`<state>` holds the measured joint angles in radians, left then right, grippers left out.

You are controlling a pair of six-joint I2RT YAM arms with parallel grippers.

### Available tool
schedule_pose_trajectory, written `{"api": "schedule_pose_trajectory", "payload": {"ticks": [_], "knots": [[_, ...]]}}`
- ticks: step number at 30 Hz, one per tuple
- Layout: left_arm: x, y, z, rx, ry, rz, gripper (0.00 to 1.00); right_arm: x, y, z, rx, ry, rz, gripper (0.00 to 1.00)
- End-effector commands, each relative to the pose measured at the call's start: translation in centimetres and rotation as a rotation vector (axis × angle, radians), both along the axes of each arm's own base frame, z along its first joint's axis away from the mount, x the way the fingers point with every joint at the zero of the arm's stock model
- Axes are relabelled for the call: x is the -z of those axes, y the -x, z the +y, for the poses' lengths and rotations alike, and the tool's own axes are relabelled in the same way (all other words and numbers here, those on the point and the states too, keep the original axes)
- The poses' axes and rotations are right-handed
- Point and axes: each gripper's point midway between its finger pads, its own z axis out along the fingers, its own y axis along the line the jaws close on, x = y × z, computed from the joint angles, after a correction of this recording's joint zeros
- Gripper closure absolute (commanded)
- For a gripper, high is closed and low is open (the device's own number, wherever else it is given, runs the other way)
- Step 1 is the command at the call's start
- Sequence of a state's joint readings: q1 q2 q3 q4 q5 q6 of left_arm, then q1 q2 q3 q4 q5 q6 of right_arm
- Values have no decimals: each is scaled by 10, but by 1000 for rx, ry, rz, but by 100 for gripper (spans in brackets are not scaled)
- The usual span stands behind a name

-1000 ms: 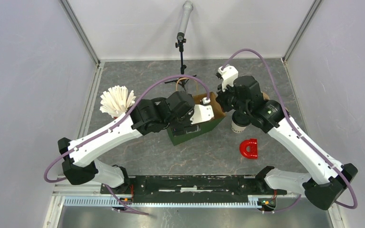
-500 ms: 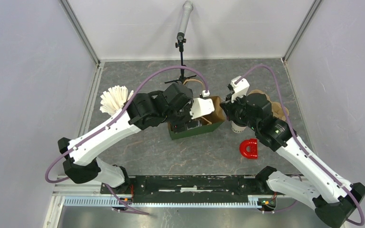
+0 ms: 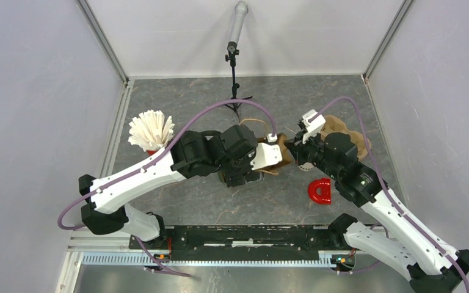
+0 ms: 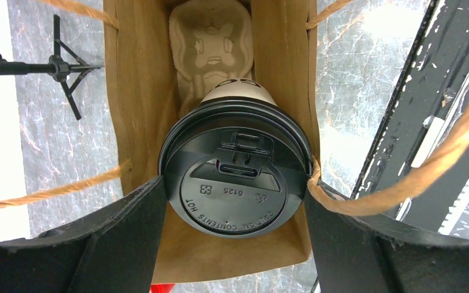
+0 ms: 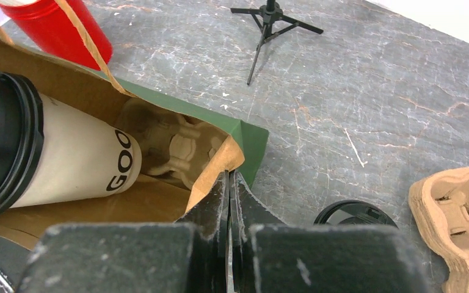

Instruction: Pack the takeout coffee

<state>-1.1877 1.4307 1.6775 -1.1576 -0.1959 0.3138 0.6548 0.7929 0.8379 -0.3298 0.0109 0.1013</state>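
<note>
Left gripper (image 4: 235, 196) clamps the takeout coffee (image 4: 235, 137), long axis aimed into the bag (image 4: 137, 91) toward the carrier (image 4: 210, 43). Right gripper (image 5: 229, 204) pinches the bag rim.

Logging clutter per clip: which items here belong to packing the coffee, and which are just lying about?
In the job: coffee cup, held by the left end effector; green paper bag, rim pinched by the right end effector; cup carrier inside it.
Lying about: red cup of white sticks; red U-shaped piece; spare carrier; another black-lidded cup; microphone stand.
</note>
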Motion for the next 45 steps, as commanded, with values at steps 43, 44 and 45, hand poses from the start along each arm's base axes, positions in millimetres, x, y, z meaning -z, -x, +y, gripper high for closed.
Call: {"api": "schedule_pose_trajectory", "payload": {"ticks": [43,44,45], "knots": [[-2,13,-10,-144,-64,3,45,21,29,5,-156,35,-39,100],[-2,13,-11,-143,-66,6,45,21,28,5,-155,36,-39,100],[0,14,-12,-140,-70,10,45,21,29,5,-159,36,-39,100]]}}
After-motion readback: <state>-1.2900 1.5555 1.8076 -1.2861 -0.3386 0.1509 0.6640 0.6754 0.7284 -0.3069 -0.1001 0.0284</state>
